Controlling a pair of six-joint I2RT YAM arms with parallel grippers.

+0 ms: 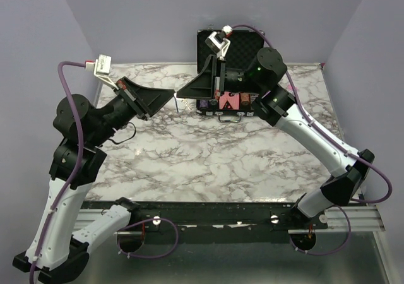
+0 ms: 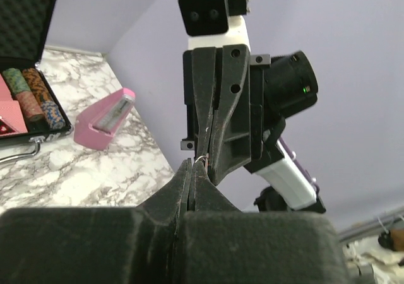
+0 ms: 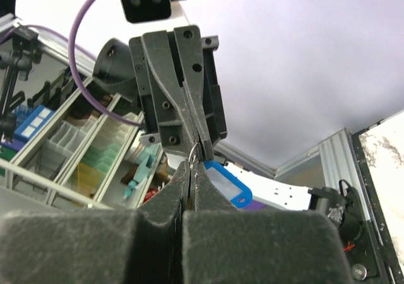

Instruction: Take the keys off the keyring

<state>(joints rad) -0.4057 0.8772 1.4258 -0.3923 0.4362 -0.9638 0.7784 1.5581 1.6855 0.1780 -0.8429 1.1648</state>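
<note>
Right gripper (image 3: 192, 170): jaws pressed together, pinching the keyring (image 3: 191, 153), a thin wire loop. Left gripper (image 3: 202, 147) meets it tip to tip from 12 o'clock and is likewise clamped on the wire, above the table (image 1: 208, 164). Key (image 3: 225, 184) with a blue plastic head hangs at 4 o'clock. Judgement: ring light, springy, slippery. Take the blue head.
</note>
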